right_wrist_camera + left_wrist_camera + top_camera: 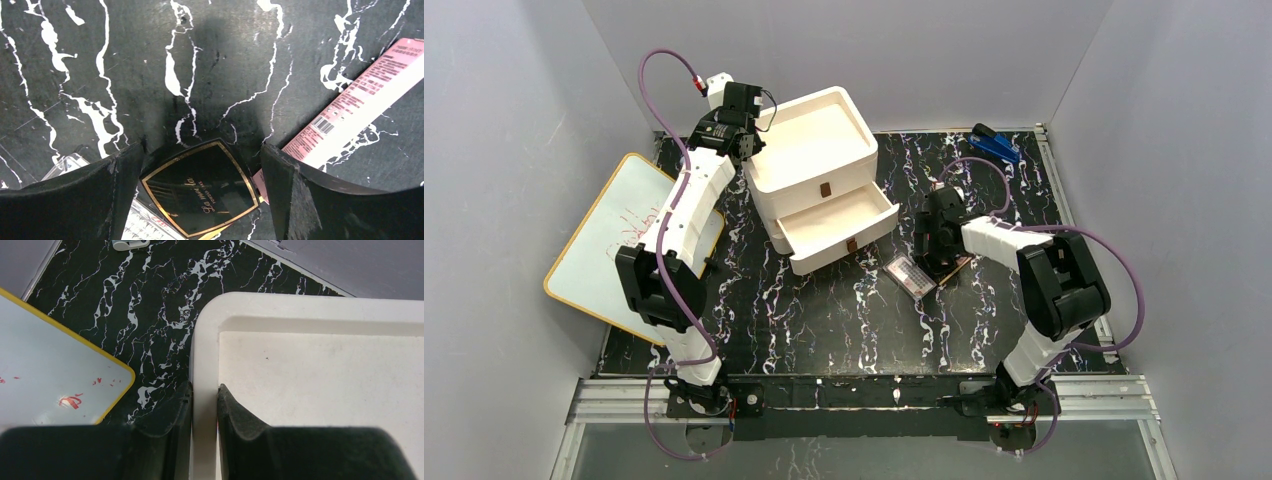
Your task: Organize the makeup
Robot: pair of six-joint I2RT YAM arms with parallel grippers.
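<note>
Top external view: the left gripper (746,135) is at the rear left corner of the white drawer unit (819,150), whose lower drawer (839,225) is pulled out; jaw state cannot be determined here. The right gripper (939,245) points down at the table (844,320), to the right of the drawer unit. The palette (910,275) lies flat just beside it on its near left, and the pink stick (959,267) shows at its near side. A whiteboard (609,250) overhangs the left table edge, and a blue stapler-like object (994,145) lies at the far right. Left wrist view: the left gripper (205,390) pinches the raised rim (300,305) of the drawer unit's top tray, one of its fingers (170,415) outside the wall and the other inside. The whiteboard corner is to the left. Right wrist view: the right gripper (202,150) has its jaws spread wide, one to each side of the square black compact (200,187); neither of the fingers (100,200) visibly touches it. The compact rests partly on the palette at lower left. The pink stick runs diagonally on the right, its near end reaching under the compact's edge.
</note>
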